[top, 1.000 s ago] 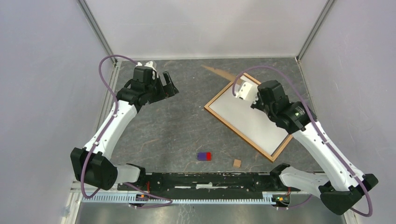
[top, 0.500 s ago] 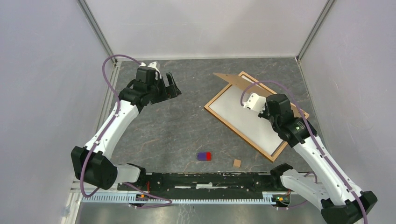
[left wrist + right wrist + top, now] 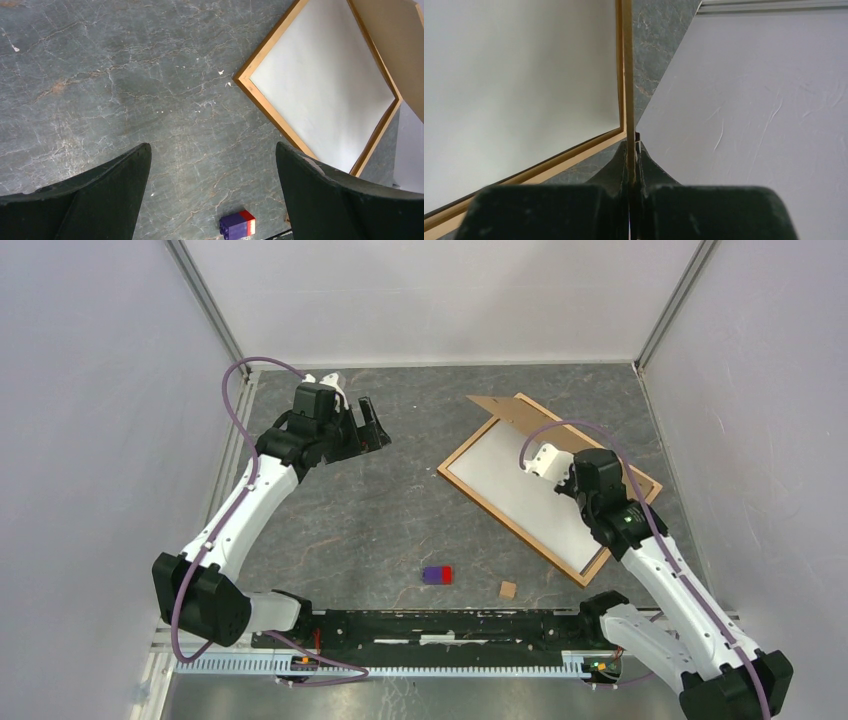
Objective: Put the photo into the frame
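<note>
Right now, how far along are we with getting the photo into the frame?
Looks done: a white sheet, possibly the photo face down, fills the frame. In hand: the right gripper is shut on the edge of the brown backing board, holding it tilted along the frame's far side. Remaining: lay the board in. The left gripper hangs open.

The grey marbled table carries the frame, a purple-and-red block and a small brown cube.
</note>
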Motion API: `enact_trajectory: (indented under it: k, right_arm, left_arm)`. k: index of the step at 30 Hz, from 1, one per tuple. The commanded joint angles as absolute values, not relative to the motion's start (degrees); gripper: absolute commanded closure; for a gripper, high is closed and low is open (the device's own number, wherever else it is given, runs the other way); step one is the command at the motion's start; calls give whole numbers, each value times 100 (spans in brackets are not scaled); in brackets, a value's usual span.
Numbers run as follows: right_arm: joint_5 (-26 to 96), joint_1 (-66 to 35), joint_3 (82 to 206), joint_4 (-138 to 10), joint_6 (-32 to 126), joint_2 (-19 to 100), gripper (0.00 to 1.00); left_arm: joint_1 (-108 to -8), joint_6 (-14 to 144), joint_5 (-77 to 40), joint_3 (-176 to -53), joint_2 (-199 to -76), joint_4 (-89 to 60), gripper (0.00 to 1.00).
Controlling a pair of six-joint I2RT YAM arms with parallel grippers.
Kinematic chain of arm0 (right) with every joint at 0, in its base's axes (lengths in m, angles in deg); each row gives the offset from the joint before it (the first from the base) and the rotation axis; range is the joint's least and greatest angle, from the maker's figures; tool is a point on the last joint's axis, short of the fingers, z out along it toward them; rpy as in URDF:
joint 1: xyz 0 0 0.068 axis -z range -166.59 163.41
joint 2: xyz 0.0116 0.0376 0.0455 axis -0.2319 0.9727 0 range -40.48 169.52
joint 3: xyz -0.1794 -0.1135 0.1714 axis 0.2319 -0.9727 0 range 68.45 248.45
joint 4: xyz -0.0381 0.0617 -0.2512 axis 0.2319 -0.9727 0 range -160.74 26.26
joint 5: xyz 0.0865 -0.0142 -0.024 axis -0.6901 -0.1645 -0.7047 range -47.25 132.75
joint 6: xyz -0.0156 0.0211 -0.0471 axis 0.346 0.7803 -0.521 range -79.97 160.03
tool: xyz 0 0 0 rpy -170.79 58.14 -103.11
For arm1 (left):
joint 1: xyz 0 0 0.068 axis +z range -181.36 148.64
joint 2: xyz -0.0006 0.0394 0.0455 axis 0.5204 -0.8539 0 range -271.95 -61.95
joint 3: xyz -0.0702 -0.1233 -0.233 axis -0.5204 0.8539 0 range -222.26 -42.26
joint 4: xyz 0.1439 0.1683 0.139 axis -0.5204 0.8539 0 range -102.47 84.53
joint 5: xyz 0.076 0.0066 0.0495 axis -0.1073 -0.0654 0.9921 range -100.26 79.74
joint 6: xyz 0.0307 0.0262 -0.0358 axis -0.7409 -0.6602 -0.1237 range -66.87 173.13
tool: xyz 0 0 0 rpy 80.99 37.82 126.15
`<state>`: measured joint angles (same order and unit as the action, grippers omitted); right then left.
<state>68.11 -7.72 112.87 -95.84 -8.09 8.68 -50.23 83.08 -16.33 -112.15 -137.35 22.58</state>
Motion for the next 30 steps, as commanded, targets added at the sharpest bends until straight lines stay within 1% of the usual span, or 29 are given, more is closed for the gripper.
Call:
enact_trajectory:
  k: [1,18,28,29,30]
  right_arm:
    - [6793,-609,11178,-8711,-931,630,100]
    - [6474,-421,10760,-8958,-920,189,100]
    - [6578,-414,10537,-8809,-701,327,100]
    - [6607,-414,10520,-8801,-658,353,98]
    - [6639,-413,10503,-8808,-596,373,91]
  left_arm:
    - [-5051,8019,-1632,-11240,-13738,2149,0]
    - [-5060,8036,-1676,-11236,-13779,2149,0]
    - [-5059,8036,-1672,-11223,-13754,2138,0]
    - [-5057,8037,-1680,-11222,-13758,2138,0]
    - [-5056,8030,-1683,-11222,-13763,2143,0]
